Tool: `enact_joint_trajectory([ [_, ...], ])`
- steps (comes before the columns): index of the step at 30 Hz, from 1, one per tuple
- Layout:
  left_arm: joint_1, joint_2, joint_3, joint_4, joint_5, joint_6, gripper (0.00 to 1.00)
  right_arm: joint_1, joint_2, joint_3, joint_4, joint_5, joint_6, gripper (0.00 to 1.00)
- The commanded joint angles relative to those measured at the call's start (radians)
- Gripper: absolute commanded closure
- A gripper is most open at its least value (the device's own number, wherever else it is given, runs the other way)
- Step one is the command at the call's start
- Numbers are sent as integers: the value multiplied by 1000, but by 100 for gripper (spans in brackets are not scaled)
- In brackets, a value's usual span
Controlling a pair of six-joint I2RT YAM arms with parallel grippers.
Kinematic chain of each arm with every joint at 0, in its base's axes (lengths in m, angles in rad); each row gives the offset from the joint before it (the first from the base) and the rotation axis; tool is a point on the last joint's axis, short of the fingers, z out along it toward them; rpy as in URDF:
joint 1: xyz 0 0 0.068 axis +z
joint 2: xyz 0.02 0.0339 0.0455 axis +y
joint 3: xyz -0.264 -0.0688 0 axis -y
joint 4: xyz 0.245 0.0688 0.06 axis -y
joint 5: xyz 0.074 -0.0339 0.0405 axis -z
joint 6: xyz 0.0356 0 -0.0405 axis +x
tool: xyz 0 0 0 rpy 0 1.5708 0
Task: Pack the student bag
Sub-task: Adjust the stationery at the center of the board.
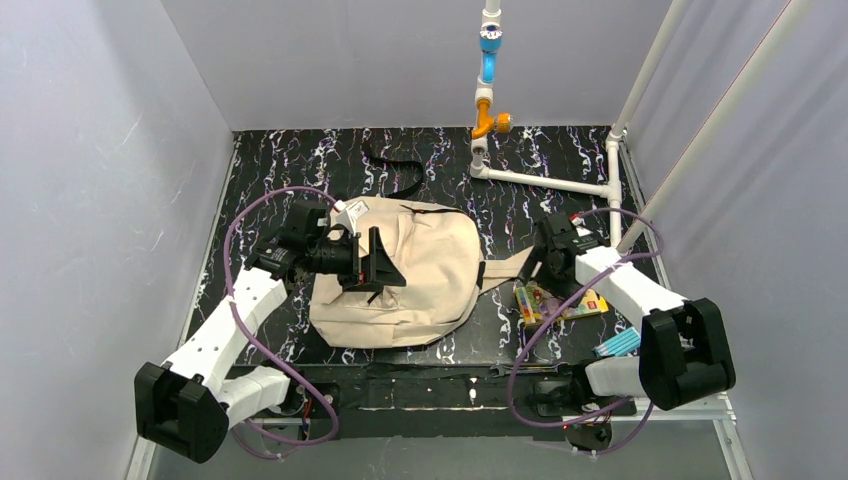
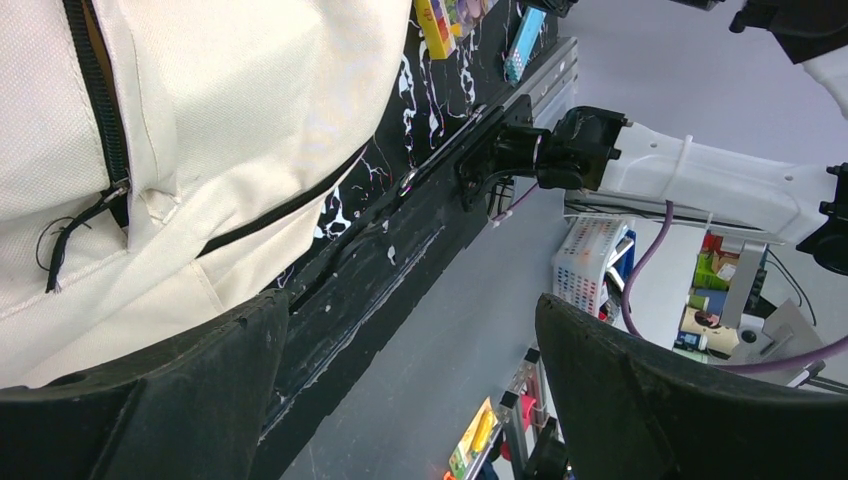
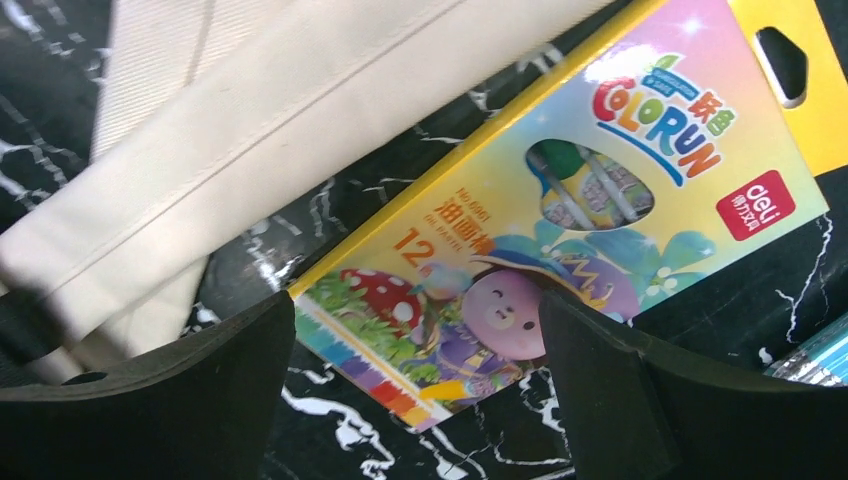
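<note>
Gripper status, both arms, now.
Left gripper: open, holding nothing, above the student bag.
Right gripper: open, holding nothing, above the crayon box.

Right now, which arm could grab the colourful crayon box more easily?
The right one, probably. The right gripper hangs open right over the colourful cardboard crayon box, which shows between its fingers. The left gripper, also open, is over the beige fabric backpack, farther from the box.
</note>
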Motion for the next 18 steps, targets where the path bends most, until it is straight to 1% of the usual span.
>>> enact_joint_trajectory([
  [1, -4, 13, 52, -12, 38, 24, 7, 32, 11, 125, -106, 55, -5, 2],
  [3, -5, 11, 58, -16, 36, 28, 7, 11, -19, 153, -162, 111, -32, 2],
  [5, -5, 1, 58, -15, 35, 28, 7, -50, -64, 146, -188, 109, -29, 2],
  [7, -4, -7, 56, -16, 35, 28, 7, -143, -106, 116, -205, 64, 0, 2],
  [9, -5, -13, 56, -16, 37, 30, 7, -234, -125, 84, -186, -26, -1, 2],
  [12, -4, -17, 61, -16, 40, 34, 7, -316, -112, 40, -168, -117, 8, 2],
  [14, -4, -19, 69, -19, 41, 40, 7, -344, -109, 7, -119, -139, 4, 2],
  [18, -4, -17, 101, -65, 23, 72, 7, -357, -104, -48, -31, -151, 8, 2],
])
